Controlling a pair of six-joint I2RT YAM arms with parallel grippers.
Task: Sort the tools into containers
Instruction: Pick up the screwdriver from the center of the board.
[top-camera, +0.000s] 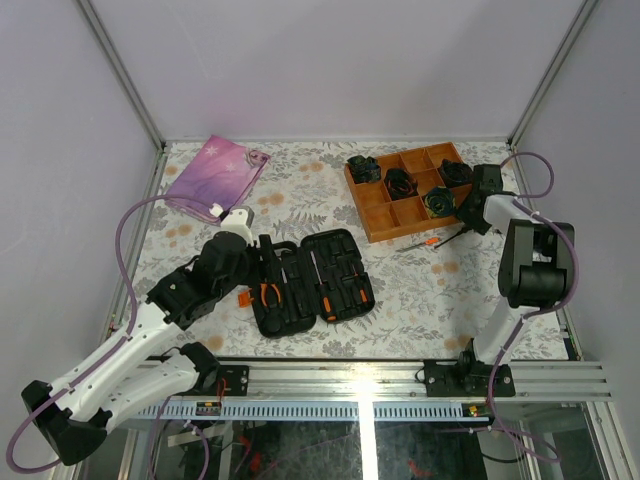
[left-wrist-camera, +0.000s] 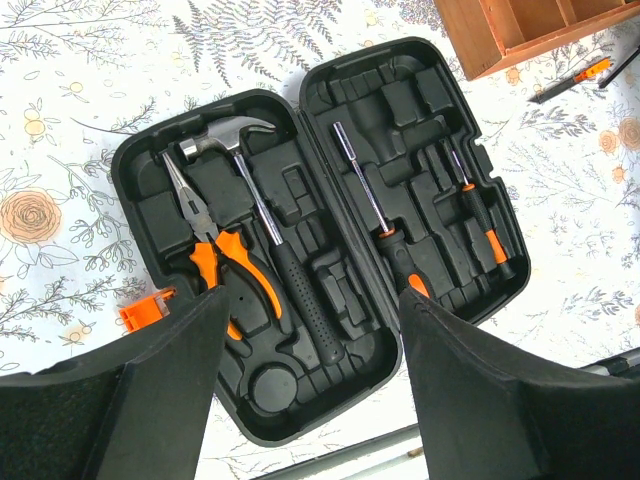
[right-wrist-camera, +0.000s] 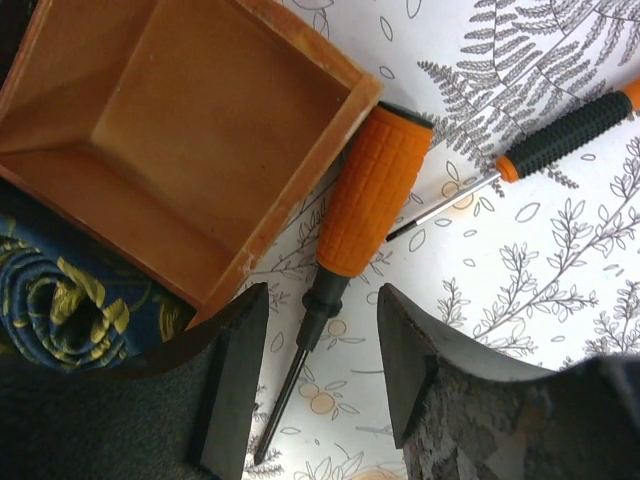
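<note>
The black tool case (left-wrist-camera: 400, 75) lies open on the table, also seen in the top view (top-camera: 345, 245). Its slots hold orange-handled pliers (left-wrist-camera: 215, 262), a hammer (left-wrist-camera: 285, 262), a long driver (left-wrist-camera: 362, 182) and a small screwdriver (left-wrist-camera: 478, 212). My left gripper (left-wrist-camera: 312, 300) hovers open above the case's back left part with nothing between its fingers. By the wooden tray, an orange-handled screwdriver (right-wrist-camera: 375, 190) lies on the table. My right gripper (right-wrist-camera: 320, 325) is open and straddles its dark shaft without touching it. A thin black-gripped driver (right-wrist-camera: 560, 135) lies just beyond.
The wooden tray (top-camera: 395, 215) at the back right holds black rolled bundles (top-camera: 400, 182); one empty compartment (right-wrist-camera: 180, 120) is next to my right fingers. A pink-purple pouch (top-camera: 215, 172) lies at the back left. An orange plastic object (left-wrist-camera: 145, 310) sticks out beside the case.
</note>
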